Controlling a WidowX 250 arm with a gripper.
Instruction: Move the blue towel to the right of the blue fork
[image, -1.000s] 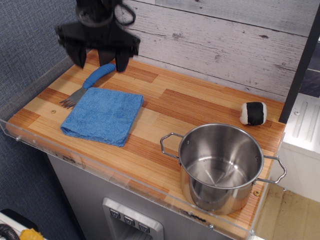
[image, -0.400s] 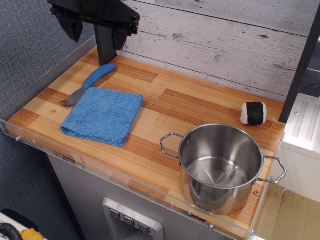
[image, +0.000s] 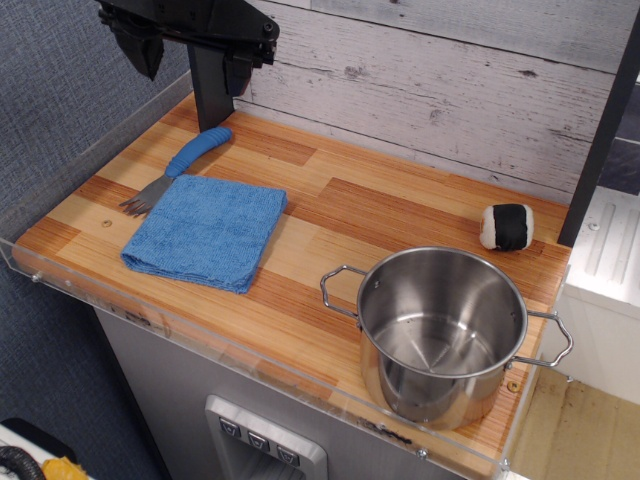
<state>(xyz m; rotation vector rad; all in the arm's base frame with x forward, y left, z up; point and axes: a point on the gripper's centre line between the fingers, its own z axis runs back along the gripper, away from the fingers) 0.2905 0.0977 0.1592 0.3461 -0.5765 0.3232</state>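
Observation:
The blue towel (image: 205, 232) lies folded flat on the left part of the wooden counter (image: 380, 215). The blue fork (image: 190, 155) lies just behind it at the far left, handle toward the wall. Its grey tines (image: 140, 200) point to the front beside the towel's left corner. My black gripper (image: 190, 65) hangs high above the fork's handle at the top left, partly cut off by the frame edge. Its fingers stand wide apart and hold nothing. It touches neither the towel nor the fork.
A steel pot (image: 440, 335) with two handles stands at the front right. A white ball with a black band (image: 507, 227) sits at the back right. A clear plastic rim (image: 60, 275) runs along the counter's left and front edges. A plank wall (image: 450, 90) stands behind.
The gripper has risen from just above the fork's handle to the top of the frame. The towel, fork, pot and ball have not moved.

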